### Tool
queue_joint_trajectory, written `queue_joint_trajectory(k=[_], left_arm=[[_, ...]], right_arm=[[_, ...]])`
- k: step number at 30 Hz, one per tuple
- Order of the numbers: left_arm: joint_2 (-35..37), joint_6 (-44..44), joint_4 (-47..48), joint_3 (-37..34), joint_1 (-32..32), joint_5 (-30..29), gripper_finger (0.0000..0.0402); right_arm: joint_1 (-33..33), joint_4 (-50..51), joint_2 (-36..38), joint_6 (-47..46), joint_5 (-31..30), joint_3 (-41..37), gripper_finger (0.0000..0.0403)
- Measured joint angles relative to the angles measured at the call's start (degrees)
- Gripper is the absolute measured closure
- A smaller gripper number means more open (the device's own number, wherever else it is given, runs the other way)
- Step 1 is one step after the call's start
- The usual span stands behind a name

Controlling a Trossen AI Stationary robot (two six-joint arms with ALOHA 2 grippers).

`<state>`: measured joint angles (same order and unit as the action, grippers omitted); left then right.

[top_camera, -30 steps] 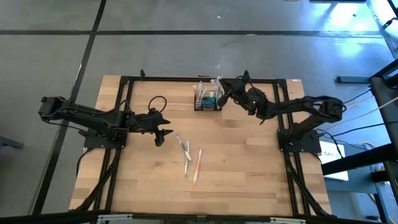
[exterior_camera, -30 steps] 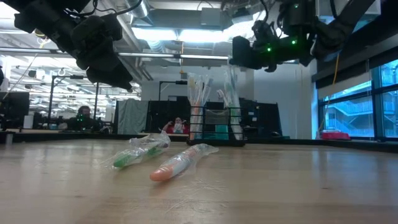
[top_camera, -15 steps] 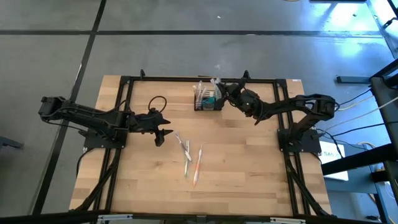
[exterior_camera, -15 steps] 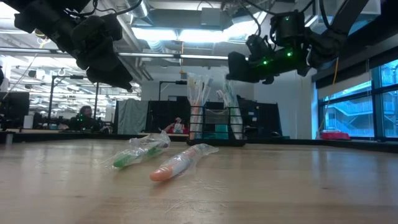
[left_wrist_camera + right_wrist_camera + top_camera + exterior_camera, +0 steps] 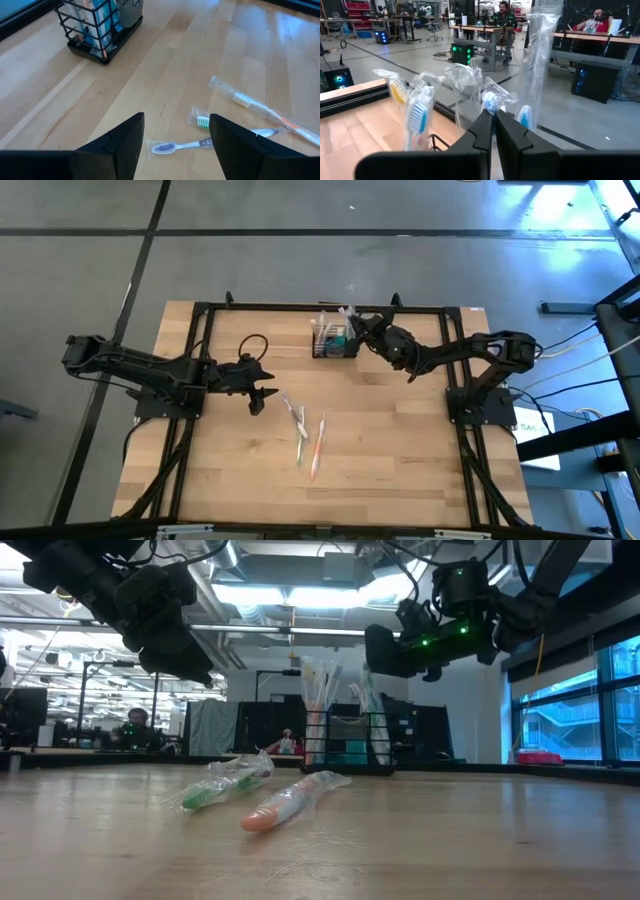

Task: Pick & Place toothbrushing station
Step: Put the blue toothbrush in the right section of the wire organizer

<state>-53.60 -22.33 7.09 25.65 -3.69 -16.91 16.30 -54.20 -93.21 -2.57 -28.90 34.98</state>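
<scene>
Small black wire-mesh rectangular caddy [image 5: 334, 340], w/ wrapped toothbrushes upright in it, sits at table's far edge. Right gripper [image 5: 362, 326] hovers just beside caddy's top, jaws narrow, wrapped toothbrush held. Left gripper [image 5: 263, 392] waits well apart from caddy, jaws wide, empty. Caddy prob. light, stiff, tippy; best hold: top rim wire.

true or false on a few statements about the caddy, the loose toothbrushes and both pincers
1. The caddy stands at the table's far edge. True.
2. The caddy is empty. False: wrapped toothbrushes stand upright in it.
3. The left pincer is open and holds nothing. True.
4. The right pincer is wide open. False: it is shut, right beside the caddy.
5. No toothbrush lies on the table. False: several loose toothbrushes lie mid-table.
</scene>
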Motion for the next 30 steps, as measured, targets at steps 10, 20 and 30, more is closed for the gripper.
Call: queue_joint_trajectory(k=[10,20,30], left_arm=[[0.0,0.0,0.0,0.0,0.0,0.0,0.0180],[0.0,0.0,0.6,0.0,0.0,0.0,0.0180],[0.0,-0.1,0.6,0.0,0.0,0.0,0.0180]], right_arm=[[-1.4,0.3,0.0,-1.3,-3.8,0.0,0.0372],[-1.6,0.9,0.4,-1.5,-5.2,0.0,0.0277],[-3.5,6.1,5.6,-1.2,-5.2,-0.1,0.0202]])
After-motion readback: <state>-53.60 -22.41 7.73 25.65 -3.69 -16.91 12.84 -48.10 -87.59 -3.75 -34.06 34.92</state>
